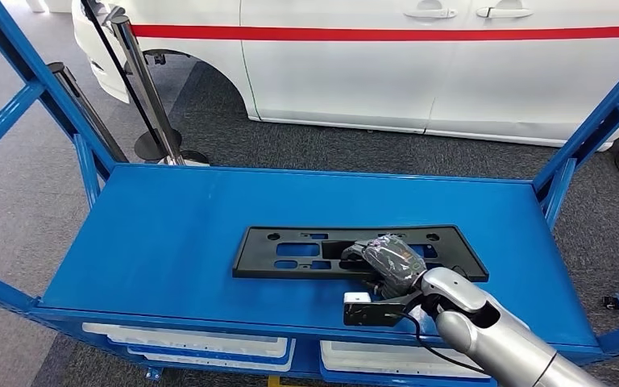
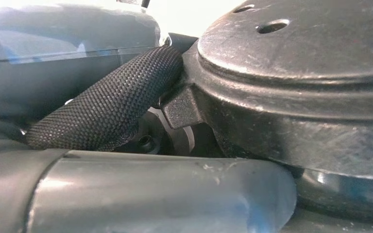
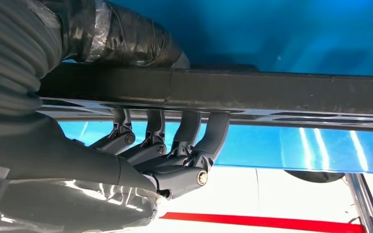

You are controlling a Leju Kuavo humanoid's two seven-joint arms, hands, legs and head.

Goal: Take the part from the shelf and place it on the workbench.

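Head view: the right hand (image 1: 387, 260) at lower centre covers part of the black plate (image 1: 306, 251) lying on the blue shelf (image 1: 169, 242). Right wrist view: fingers (image 3: 209, 141) curl over the plate's edge, thumb opposite, gripping it. Left hand: cannot tell.

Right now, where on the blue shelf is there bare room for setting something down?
The blue shelf is bare left of the black part, behind it toward the white car, and at the far right edge. It is crowded at the front right, where the right hand grips the part.
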